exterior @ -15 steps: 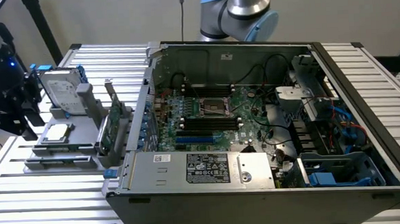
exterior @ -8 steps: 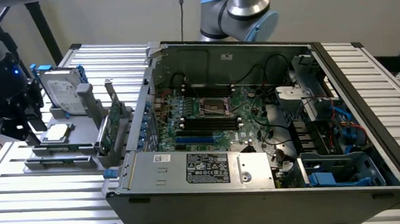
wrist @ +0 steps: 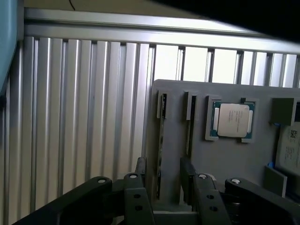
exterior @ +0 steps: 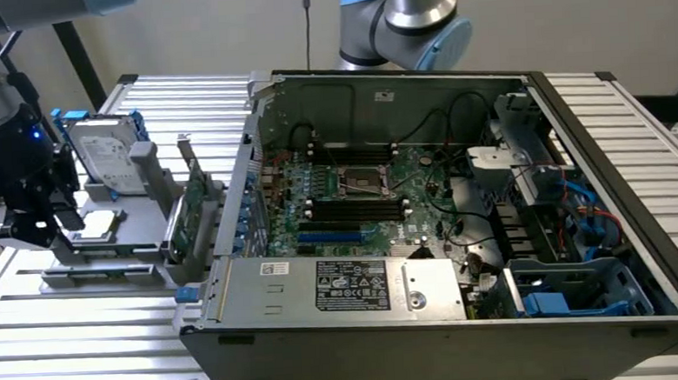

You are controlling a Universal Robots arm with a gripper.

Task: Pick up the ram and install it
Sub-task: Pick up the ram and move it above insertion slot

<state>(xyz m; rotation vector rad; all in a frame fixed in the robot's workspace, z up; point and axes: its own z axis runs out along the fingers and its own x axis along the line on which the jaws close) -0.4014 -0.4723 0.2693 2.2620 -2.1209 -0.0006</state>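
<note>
At the exterior view's left, over the grey holder (wrist: 176,117), my end effector (wrist: 164,171) stands partly open and empty, above the ram (wrist: 161,136) upright in its slot. One finger (wrist: 187,171) sits close to the neighbouring stick (wrist: 190,122), I think. Lowering could clip it or skew the ram.

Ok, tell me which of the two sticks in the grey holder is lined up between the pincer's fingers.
The ram farther from the processor chip; the other stick lines up with a pincer finger instead.
</note>
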